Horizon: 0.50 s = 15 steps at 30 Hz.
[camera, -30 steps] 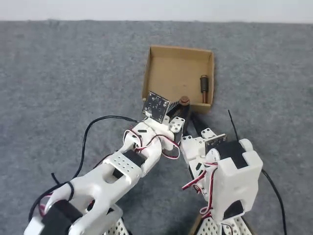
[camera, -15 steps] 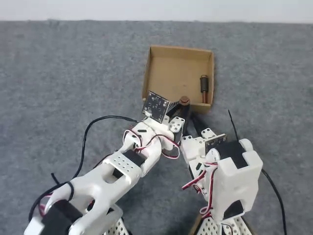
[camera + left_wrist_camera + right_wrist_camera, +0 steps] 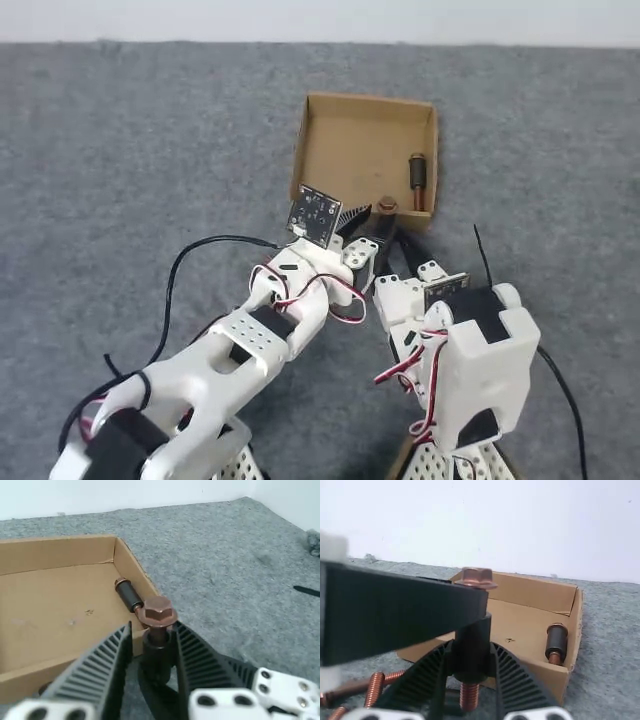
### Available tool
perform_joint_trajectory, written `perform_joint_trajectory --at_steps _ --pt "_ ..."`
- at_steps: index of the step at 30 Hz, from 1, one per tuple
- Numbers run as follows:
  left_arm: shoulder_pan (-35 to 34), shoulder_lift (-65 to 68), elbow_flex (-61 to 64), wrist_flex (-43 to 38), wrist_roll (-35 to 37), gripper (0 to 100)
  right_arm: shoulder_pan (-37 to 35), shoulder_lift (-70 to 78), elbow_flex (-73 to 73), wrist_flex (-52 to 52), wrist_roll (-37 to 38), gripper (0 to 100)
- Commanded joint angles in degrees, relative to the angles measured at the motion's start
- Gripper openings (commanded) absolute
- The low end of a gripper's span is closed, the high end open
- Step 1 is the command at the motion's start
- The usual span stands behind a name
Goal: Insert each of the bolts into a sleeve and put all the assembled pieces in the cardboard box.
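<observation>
Now | cardboard box (image 3: 300,150) toward table's far edge, one assembled piece (image 3: 418,175) inside | right gripper (image 3: 469,654) fingers clamp black sleeve (image 3: 470,640) above box's near wall | left gripper (image 3: 152,630) fingers narrowly apart, flanking copper hex-head bolt (image 3: 157,614) seated in the sleeve.

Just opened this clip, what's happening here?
Both arms meet at the edge of the cardboard box nearest them. The right pincer grips a black sleeve with a bolt standing upright through it, and the left pincer sits at the same piece. One assembled piece already lies in the box; loose bolts wait on the carpet.
</observation>
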Motion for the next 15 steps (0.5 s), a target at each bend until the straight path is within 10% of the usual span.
perform_joint_trajectory --at_steps 1,15 --pt "1.2 -1.1 -0.3 -0.2 0.8 13 0.8 -3.5 -0.3 -0.7 -0.2 0.6" --pt "3.1 -6.2 0.6 0.4 0.7 13 1.1 -3.5 -0.8 -0.7 -0.3 0.6"
